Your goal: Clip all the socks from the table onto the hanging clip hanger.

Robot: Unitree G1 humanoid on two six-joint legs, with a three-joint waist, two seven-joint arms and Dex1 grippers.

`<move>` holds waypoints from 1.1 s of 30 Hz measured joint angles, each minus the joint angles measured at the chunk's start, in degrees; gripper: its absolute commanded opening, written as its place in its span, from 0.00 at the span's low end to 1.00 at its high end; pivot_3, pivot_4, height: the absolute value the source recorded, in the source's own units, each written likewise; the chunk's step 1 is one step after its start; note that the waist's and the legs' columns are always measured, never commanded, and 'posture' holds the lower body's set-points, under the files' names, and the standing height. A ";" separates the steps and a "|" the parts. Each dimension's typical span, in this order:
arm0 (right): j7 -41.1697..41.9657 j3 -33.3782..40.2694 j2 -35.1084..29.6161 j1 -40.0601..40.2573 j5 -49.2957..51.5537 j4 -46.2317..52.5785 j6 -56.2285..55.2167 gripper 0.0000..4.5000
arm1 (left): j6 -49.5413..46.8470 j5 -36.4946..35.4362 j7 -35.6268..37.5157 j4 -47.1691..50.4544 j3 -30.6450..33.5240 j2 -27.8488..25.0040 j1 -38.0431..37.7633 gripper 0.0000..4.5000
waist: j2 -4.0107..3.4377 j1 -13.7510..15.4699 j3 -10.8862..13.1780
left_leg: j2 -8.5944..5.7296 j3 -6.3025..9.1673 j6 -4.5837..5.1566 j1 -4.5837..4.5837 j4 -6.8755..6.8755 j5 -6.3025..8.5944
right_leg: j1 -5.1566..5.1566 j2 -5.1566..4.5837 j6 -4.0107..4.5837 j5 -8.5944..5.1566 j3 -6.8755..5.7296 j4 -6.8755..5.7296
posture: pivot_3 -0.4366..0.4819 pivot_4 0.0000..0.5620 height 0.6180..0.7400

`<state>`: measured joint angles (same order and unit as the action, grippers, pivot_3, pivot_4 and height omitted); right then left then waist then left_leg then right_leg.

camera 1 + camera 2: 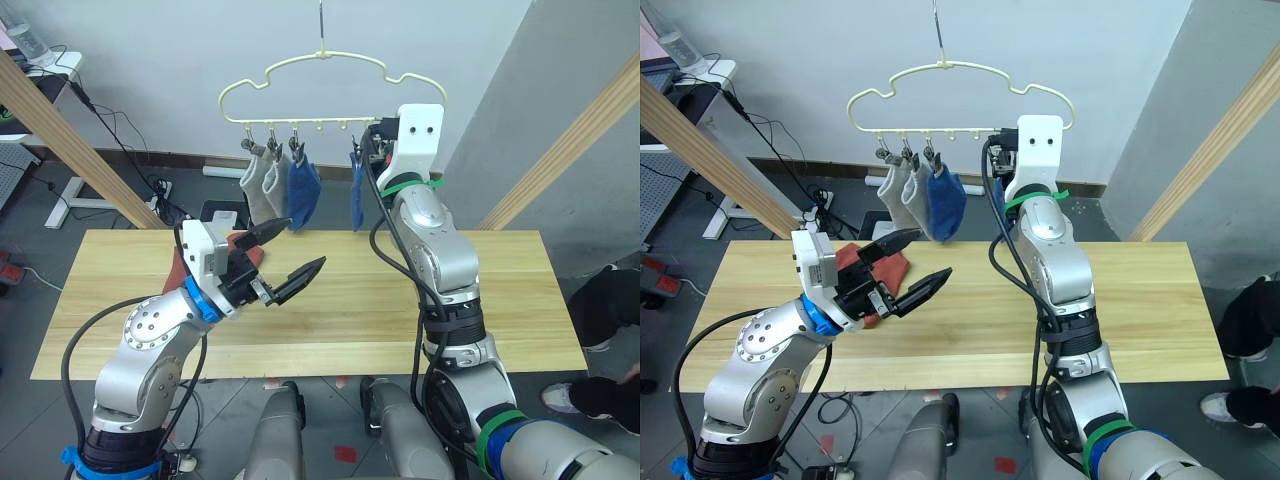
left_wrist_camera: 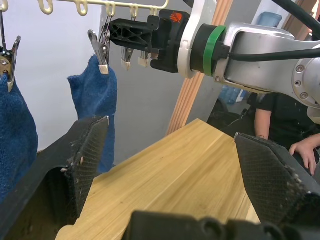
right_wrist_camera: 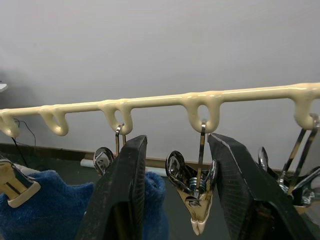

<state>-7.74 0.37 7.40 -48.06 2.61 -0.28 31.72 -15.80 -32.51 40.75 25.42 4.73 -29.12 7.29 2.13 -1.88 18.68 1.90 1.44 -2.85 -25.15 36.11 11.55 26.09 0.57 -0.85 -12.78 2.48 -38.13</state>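
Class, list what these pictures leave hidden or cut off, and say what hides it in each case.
- Rust-red socks on the table: mostly covered by the open left hand; their count is unclear.
- Second blue sock: largely behind the right arm in the head views.
- Hanger hook: cut off by the top edge.
- Right hand: whether its fingers press the clip between them.

Between the right gripper's [image 3: 175, 195] matt black fingers hangs a shiny metal clip [image 3: 195, 187] under the hanger's [image 3: 210, 97] glossy cream coating, beside fuzzy blue sock [image 3: 55, 207] cloth.

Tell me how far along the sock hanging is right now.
Done: two grey socks and two blue socks hang clipped on the clip hanger. In hand: right gripper straddles an empty clip. Left: rust-red socks on the table, behind the open left gripper.
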 measured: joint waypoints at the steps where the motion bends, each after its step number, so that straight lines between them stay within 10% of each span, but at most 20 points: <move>1: 0.00 0.13 0.00 0.00 0.36 -0.05 -0.02 0.44 | 0.00 0.00 -0.04 0.00 0.00 0.00 -0.03 1.00 | 0.00 0.00 0.00 | 0.00 0.00 0.00 0.00 0.00 0.00 | 0.00 0.00 0.00 0.00 0.00 0.00 | 0.49 0.58 1.00; 12: 0.27 0.12 0.04 -0.04 2.73 -0.51 -0.10 0.44 | 0.00 -0.01 -0.12 1.10 0.00 0.00 -0.39 1.00 | 0.00 0.00 0.00 | 0.00 0.00 0.00 0.00 0.00 0.00 | 0.00 0.00 -0.01 -0.01 0.00 0.00 | 0.49 0.59 1.00; 21: 0.18 0.11 0.04 -0.04 3.20 -0.57 -0.43 0.00 | 0.00 -0.01 -0.12 1.10 0.00 0.00 -0.39 1.00 | 0.00 0.00 0.00 | 0.00 0.00 0.00 0.00 -0.01 0.00 | 0.00 0.00 -0.02 -0.01 0.00 0.01 | 0.49 0.58 1.00; 33: 8.94 2.54 -6.28 0.36 9.78 4.17 7.88 0.00 | -0.16 0.42 -0.34 0.64 0.27 -0.68 -0.65 1.00 | -0.01 0.04 0.00 | -0.01 0.00 0.00 -0.01 0.00 0.00 | -0.01 -0.01 -0.05 -0.03 0.00 0.02 | 0.47 0.59 1.00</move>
<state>1.20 2.91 1.12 -47.70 12.38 3.89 39.60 -15.96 -32.09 40.41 26.06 5.00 -29.80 6.65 2.12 -1.84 18.69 1.89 1.44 -2.84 -25.16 36.11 11.56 26.08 0.56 -0.90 -12.82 2.48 -38.10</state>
